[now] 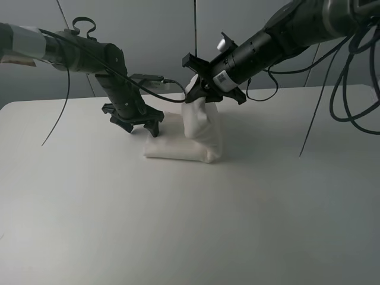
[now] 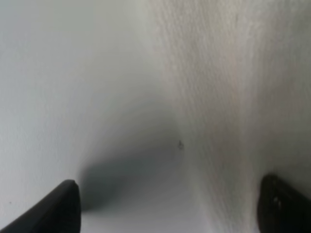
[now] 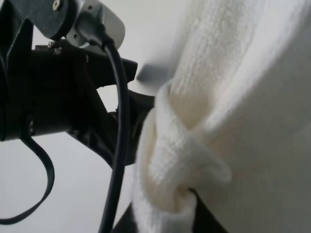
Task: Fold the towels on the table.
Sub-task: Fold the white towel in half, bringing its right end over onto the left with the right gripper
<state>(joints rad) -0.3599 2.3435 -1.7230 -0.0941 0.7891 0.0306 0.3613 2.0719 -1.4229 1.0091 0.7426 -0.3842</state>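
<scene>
We judged the towel (image 1: 199,139) light, soft and limp, sagging wherever unsupported and best taken by pinching an edge or corner. It lay toward the far side of the table (image 1: 178,231), part folded flat and one bunched part drawn upward. The right gripper (image 1: 200,89), its arm reaching down from the upper right, was clamped on that raised bunch, while the left gripper (image 1: 139,123) hung low just beside the flat edge, fingers (image 2: 56,206) spread and holding nothing.

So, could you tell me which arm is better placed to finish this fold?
Probably the right gripper: its jaws are shut on the white terry-cloth towel, part lifted; the left gripper hangs open beside it.
</scene>
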